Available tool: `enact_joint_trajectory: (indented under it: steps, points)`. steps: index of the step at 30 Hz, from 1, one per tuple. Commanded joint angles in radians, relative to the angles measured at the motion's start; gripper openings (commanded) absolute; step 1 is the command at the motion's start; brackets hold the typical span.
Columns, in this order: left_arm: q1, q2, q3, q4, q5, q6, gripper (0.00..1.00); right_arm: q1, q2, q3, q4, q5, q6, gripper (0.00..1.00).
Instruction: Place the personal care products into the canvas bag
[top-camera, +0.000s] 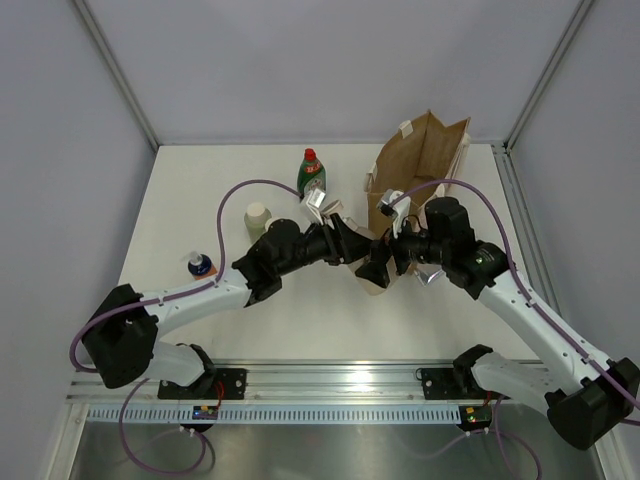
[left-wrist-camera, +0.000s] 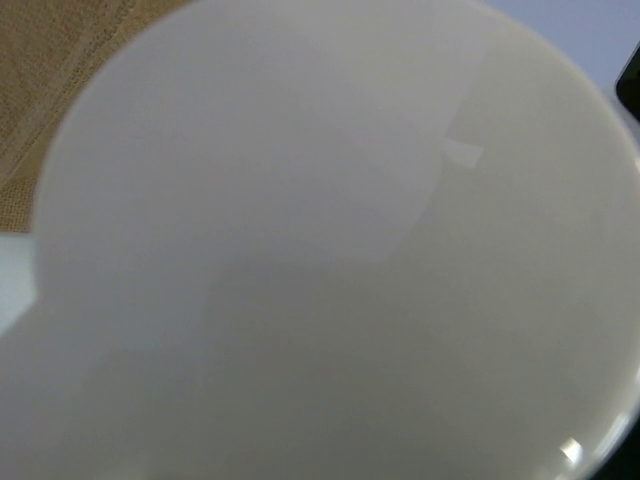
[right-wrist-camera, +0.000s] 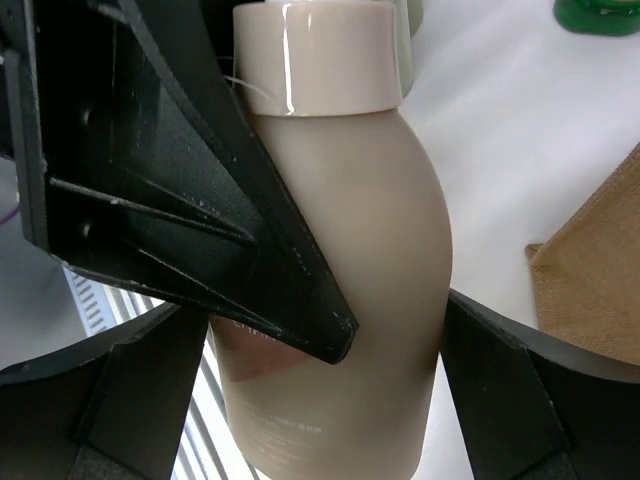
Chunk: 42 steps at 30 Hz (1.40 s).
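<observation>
A beige bottle (top-camera: 375, 283) with a pale cap hangs above the table's middle, between my two grippers. In the right wrist view the beige bottle (right-wrist-camera: 350, 200) stands between my right gripper's (right-wrist-camera: 325, 400) two fingers, which are open around it. One black finger (right-wrist-camera: 180, 200) of my left gripper (top-camera: 352, 248) lies against its left side. The bottle's pale surface (left-wrist-camera: 330, 250) fills the left wrist view, hiding the left fingers. My right gripper (top-camera: 385, 262) is just left of the canvas bag (top-camera: 425, 160), which stands upright at the back right. The silver tube shows partly under my right gripper.
A dark green bottle with a red cap (top-camera: 312, 172) stands at the back centre. A pale bottle (top-camera: 257, 218) stands left of it. A small orange item with a blue top (top-camera: 201, 265) sits by the left arm. The bag's cloth edge (right-wrist-camera: 600, 250) is close on the right.
</observation>
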Motion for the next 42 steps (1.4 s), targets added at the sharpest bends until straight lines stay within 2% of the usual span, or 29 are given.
enact_joint_trajectory:
  steps: [1,5,10,11,16,19,21,26,31,35,36,38,39,40,41,42]
  points:
    - [0.006,-0.046,0.077,0.310,0.079,-0.057,0.00,0.008,0.003,0.070,-0.072,-0.022,-0.187,0.99]
    - [0.009,-0.058,0.056,0.379,0.117,-0.046,0.00,0.007,0.033,0.101,-0.180,-0.295,-0.332,0.99]
    - [0.009,-0.060,0.025,0.497,0.186,-0.033,0.00,0.004,0.084,0.138,-0.239,-0.423,-0.387,1.00]
    - [0.008,-0.061,0.017,0.518,0.194,-0.031,0.00,0.001,0.090,0.155,-0.250,-0.488,-0.407,1.00]
    - [0.009,-0.106,-0.029,0.605,0.226,0.056,0.00,-0.004,0.136,0.190,-0.295,-0.627,-0.415,0.99]
    - [0.009,-0.136,-0.012,0.519,0.228,0.142,0.00,-0.002,0.159,0.189,-0.246,-0.621,-0.355,1.00]
    - [0.008,-0.139,0.019,0.470,0.228,0.191,0.00,-0.004,0.176,0.173,-0.168,-0.604,-0.242,1.00]
    - [0.008,-0.141,0.052,0.453,0.193,0.247,0.00,-0.002,0.170,0.123,0.013,-0.572,-0.058,1.00]
    - [0.008,-0.143,0.048,0.486,0.157,0.259,0.00,-0.002,0.177,0.132,0.076,-0.573,-0.030,0.97]
    - [0.009,-0.144,0.029,0.531,0.137,0.256,0.00,-0.004,0.154,0.115,0.116,-0.586,-0.016,0.73]
    - [0.011,-0.137,0.028,0.545,0.137,0.248,0.00,-0.004,0.150,0.116,0.119,-0.587,-0.014,0.58]
    - [0.011,-0.132,0.022,0.559,0.137,0.239,0.00,-0.004,0.145,0.123,0.115,-0.578,-0.031,0.44]
    - [0.011,-0.129,0.020,0.567,0.136,0.233,0.00,-0.005,0.139,0.123,0.110,-0.570,-0.033,0.30]
    - [0.011,-0.127,0.017,0.567,0.136,0.231,0.00,-0.005,0.136,0.121,0.110,-0.564,-0.037,0.24]
    - [0.011,-0.130,0.014,0.567,0.136,0.231,0.03,-0.008,0.133,0.121,0.107,-0.563,-0.036,0.18]
    - [0.012,-0.132,0.013,0.561,0.137,0.230,0.07,-0.012,0.124,0.120,0.110,-0.567,-0.033,0.06]
